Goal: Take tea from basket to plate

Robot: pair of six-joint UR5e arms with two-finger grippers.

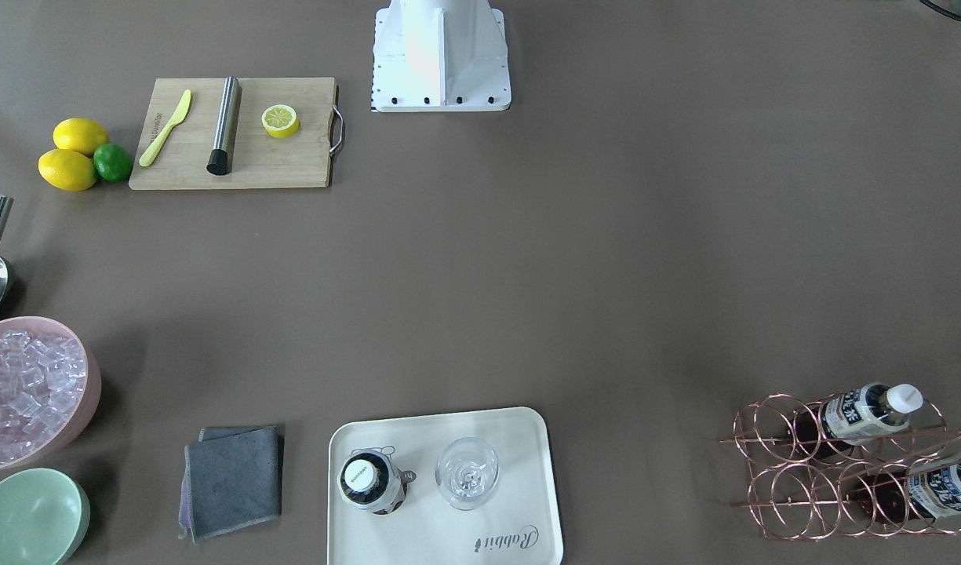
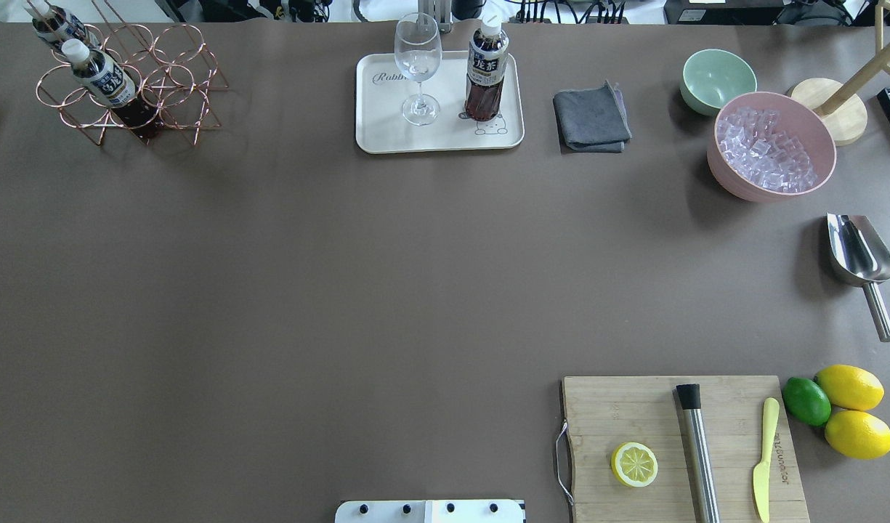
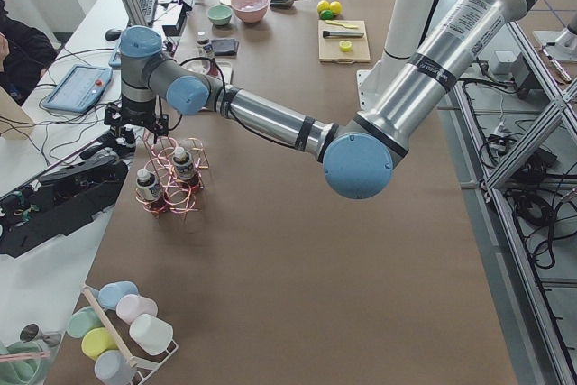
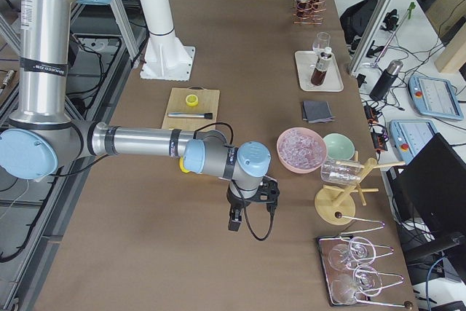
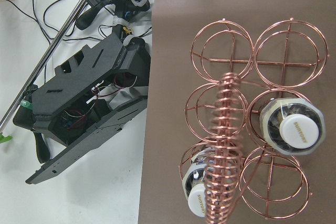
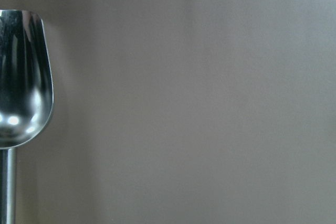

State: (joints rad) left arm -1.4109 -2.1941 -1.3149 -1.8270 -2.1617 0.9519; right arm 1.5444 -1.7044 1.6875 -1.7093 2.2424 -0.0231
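One tea bottle (image 1: 368, 480) stands upright on the cream plate (image 1: 417, 537), beside a clear stemmed glass (image 1: 467, 473); it also shows in the overhead view (image 2: 486, 73) on the plate (image 2: 386, 134). Two more tea bottles (image 2: 99, 73) (image 2: 52, 23) stand in the copper wire basket (image 2: 161, 91). In the left wrist view, both bottles (image 5: 294, 129) (image 5: 199, 195) sit in ring cells beside the coil handle (image 5: 226, 145). My left gripper (image 3: 133, 137) hangs over the basket (image 3: 176, 191); I cannot tell whether it is open. My right gripper (image 4: 234, 221) hangs over the table near the ice bowl; I cannot tell its state.
A grey cloth (image 2: 591, 118), green bowl (image 2: 717, 80), pink bowl of ice (image 2: 771, 149) and metal scoop (image 2: 857, 258) lie to the right. A cutting board (image 2: 677, 447) holds a half lemon, muddler and knife; lemons and a lime (image 2: 840, 407) lie beside it.
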